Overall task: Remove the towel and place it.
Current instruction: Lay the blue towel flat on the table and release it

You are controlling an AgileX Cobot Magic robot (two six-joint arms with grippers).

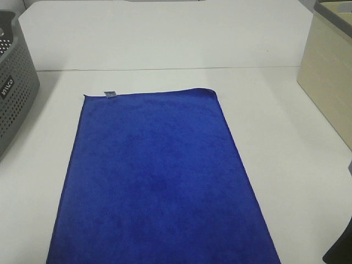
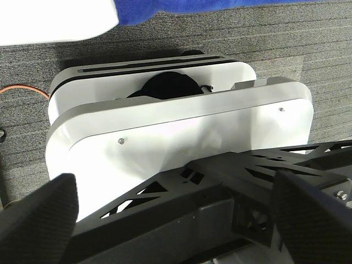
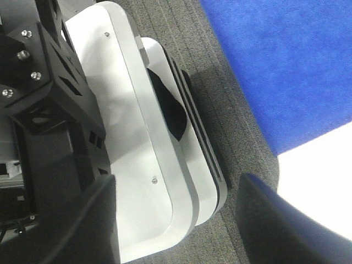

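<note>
The left gripper (image 2: 173, 181) is seen with its jaws spread wide and nothing held between them, a white base (image 2: 165, 137) on grey carpet (image 2: 297, 44) lying beyond. The right gripper (image 3: 179, 181) is likewise found wide open and empty. In the exterior view the towel (image 1: 159, 176) is laid flat on the white table (image 1: 297, 143), filling the lower centre of the frame and cut off by its bottom edge, with a small tag (image 1: 110, 94) at its far hem. A grey perforated basket (image 1: 14, 93) is seen at the left edge, and a beige box (image 1: 327, 77) at the upper right.
</note>
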